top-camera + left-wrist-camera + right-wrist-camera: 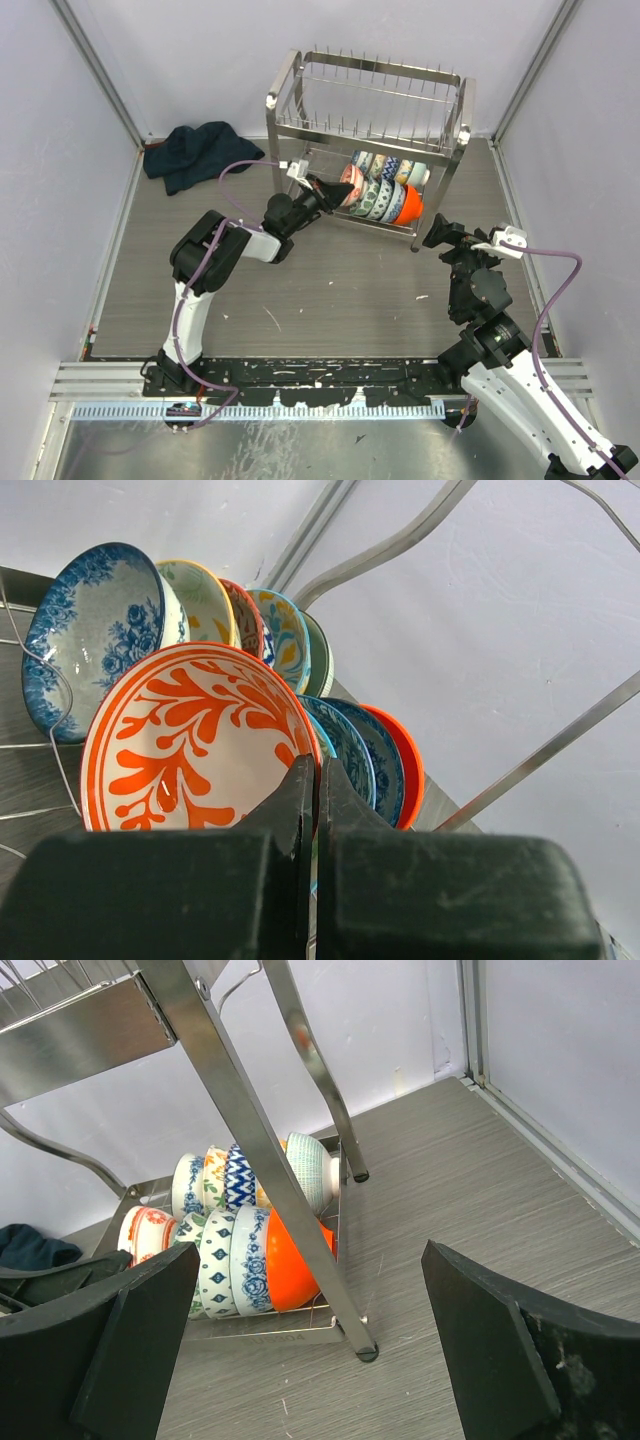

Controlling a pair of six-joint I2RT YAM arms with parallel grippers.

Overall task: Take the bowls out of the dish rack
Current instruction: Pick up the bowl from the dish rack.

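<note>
The dish rack [283,88] holds bowls [385,192] on edge; left gripper [315,778] pinches orange-patterned bowl [190,740].

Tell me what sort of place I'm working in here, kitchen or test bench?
Looks like a lab test cell, not a kitchen: plain white panel walls, an aluminium mounting rail under the arms, and a dish rack of bowls on the tabletop.
</note>
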